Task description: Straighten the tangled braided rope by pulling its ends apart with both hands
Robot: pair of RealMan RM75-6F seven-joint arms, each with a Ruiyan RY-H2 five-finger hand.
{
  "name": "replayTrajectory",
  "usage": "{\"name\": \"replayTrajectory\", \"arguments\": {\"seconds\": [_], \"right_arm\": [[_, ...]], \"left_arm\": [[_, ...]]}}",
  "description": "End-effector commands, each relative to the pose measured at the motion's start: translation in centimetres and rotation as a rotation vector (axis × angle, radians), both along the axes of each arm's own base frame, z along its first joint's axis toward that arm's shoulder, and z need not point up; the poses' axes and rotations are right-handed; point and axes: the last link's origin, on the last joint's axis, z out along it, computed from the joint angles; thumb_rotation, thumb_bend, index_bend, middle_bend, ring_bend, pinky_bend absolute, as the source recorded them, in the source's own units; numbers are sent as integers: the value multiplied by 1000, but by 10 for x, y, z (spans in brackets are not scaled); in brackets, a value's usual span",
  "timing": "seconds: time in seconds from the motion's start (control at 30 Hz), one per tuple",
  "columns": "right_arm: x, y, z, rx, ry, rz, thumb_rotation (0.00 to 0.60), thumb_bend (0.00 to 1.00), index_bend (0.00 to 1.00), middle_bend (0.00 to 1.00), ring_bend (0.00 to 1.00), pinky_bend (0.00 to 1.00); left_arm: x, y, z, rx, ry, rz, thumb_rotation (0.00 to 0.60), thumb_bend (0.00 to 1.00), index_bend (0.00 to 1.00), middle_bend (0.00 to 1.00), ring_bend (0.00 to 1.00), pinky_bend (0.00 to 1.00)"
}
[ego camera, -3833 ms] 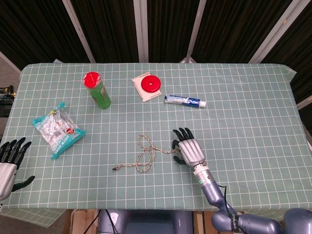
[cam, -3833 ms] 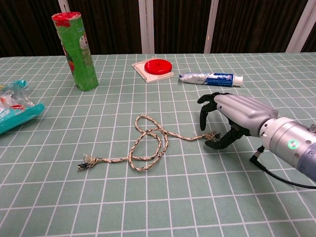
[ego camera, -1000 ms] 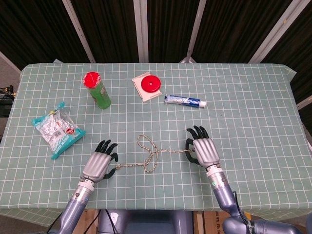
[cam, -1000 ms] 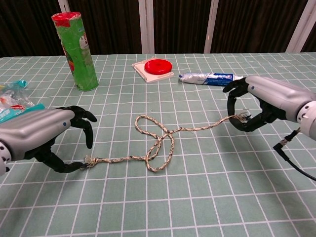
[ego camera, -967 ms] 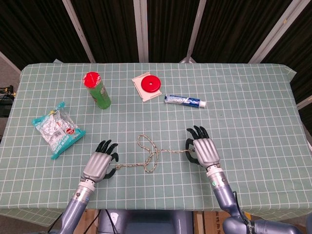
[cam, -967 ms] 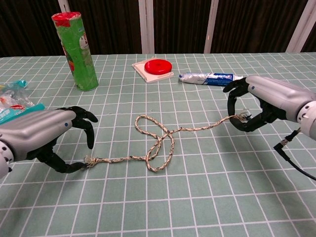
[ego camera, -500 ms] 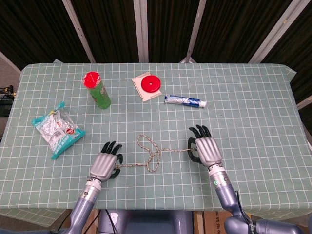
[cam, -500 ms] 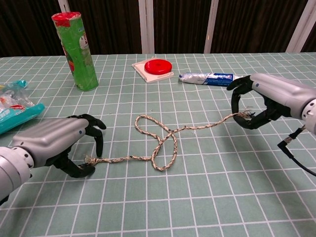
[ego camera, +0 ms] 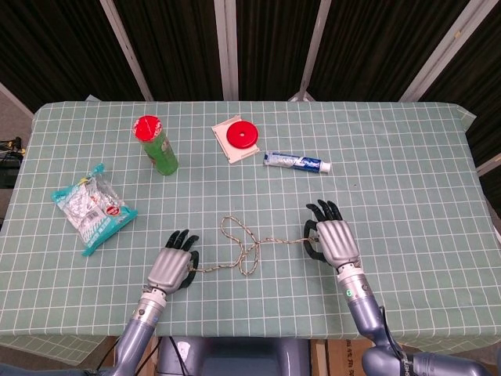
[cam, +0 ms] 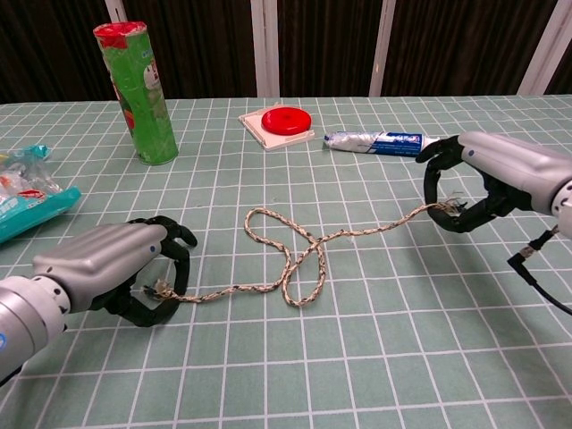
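- The left hand (cam: 107, 268) had its fingers (cam: 174, 246) curled round one frayed end of the braided rope (cam: 295, 259), pinching it just above the bench (cam: 357, 357).
- The right hand (cam: 500, 179) pinched the other end between thumb and fingers (cam: 435, 170), lifted slightly.
- Between them the rope lay on the green checked cloth, two crossed loops in its middle.
- Well behind stood a green canister (cam: 134, 89), a red lid (cam: 286, 119) and a toothpaste tube (cam: 380, 142).

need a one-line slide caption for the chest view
Left hand and right hand each pinch an end of the braided rope, its middle looped on the green checked tablecloth.
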Motion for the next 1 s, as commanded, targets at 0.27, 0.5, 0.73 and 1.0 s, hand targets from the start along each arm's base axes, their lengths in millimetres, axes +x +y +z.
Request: {"name": "replayTrajectory", "arguments": {"seconds": [0.27,0.5,0.73,1.0], "right_arm": [[-3,0,7,-15,9,-1,600,487,610,180,0,0],[-17,-4,40,-95,-8,-30,600,487,612,180,0,0],[-52,-5,87,-199,0,-108,600,491,614,181,0,0],[-94,7,124,-274,-31,-226,600,495,615,183,0,0]], "left_arm": [[-5,7,13,39,11,-3,600,522,581,141,0,0],[-14,20,52,112,10,1,600,521,583,141,0,0],[-26,18,104,179,-1,2,600,521,585,141,0,0],[-54,1,161,262,-68,71,600,521,586,142,0,0]]}}
